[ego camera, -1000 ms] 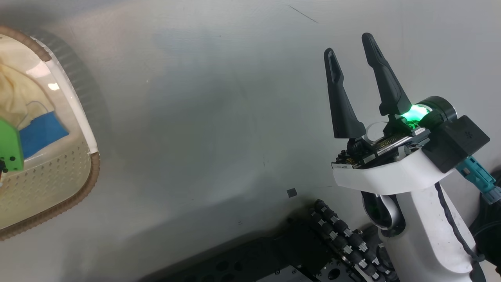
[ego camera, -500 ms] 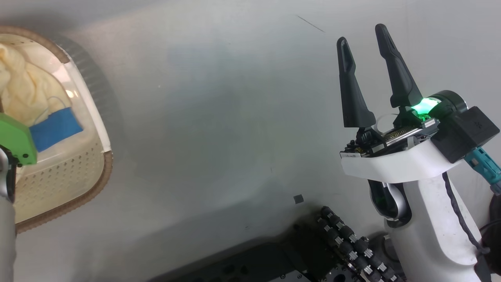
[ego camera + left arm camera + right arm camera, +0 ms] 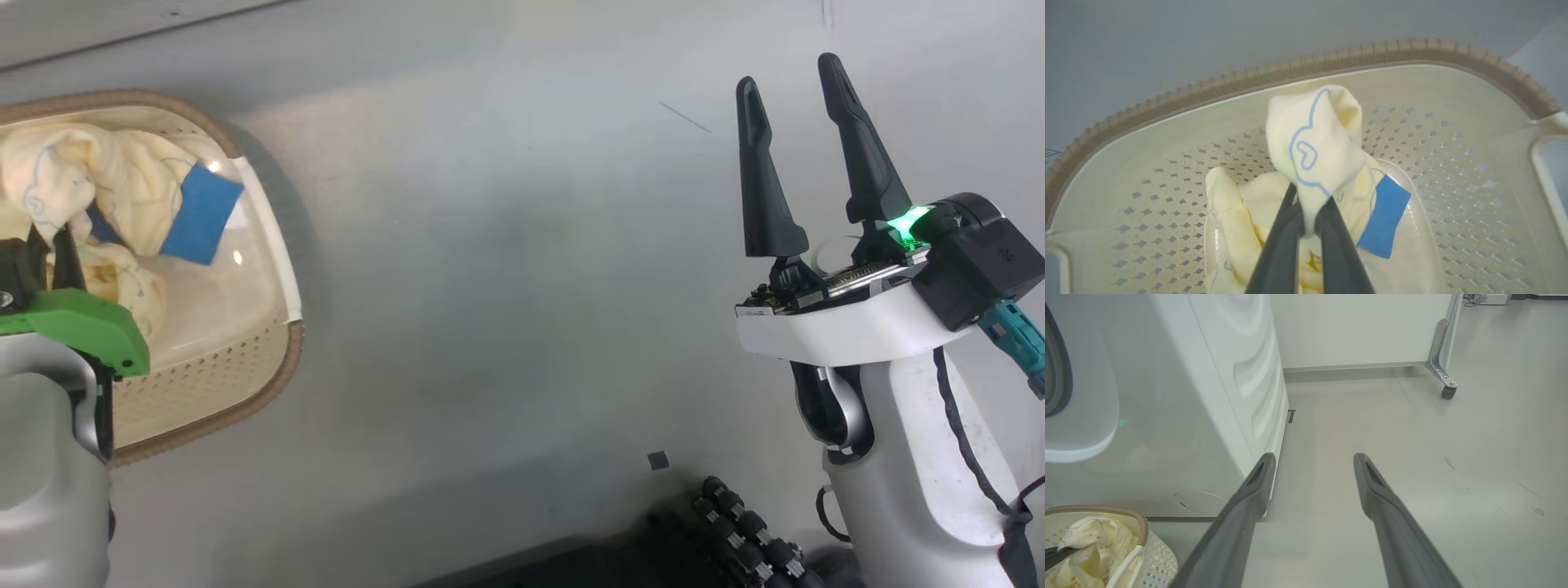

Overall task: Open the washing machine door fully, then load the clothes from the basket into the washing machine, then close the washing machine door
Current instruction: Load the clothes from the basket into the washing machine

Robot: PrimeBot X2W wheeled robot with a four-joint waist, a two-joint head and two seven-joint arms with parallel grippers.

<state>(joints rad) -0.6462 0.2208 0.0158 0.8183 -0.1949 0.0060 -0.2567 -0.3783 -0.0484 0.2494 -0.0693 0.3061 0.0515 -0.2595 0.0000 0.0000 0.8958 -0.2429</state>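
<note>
The cream basket [image 3: 245, 392] with its brown rim [image 3: 1290, 71] stands on the floor at the left of the head view. My left gripper [image 3: 1306, 204] is shut on a cream garment [image 3: 1316, 139] with blue line drawings, held bunched above the other clothes [image 3: 1237, 212] and their blue patch [image 3: 200, 212]. In the head view the left gripper [image 3: 49, 241] sits over the basket. My right gripper [image 3: 788, 77] hangs open and empty, far to the right. The washing machine [image 3: 1229, 375] stands behind the basket [image 3: 1098, 510]. A dark curved band [image 3: 1055, 367] marks its front; I cannot tell whether that is the door.
Bare grey floor [image 3: 506, 286] lies between the basket and my right arm. A white panel on a metal leg with a caster [image 3: 1447, 390] stands beyond the machine. My dark base [image 3: 743, 531] shows at the bottom of the head view.
The head camera has shifted, so the basket sits further right in the picture. My left arm has come further into view, with the garment pulled up in its fingers. The right gripper stays open.
</note>
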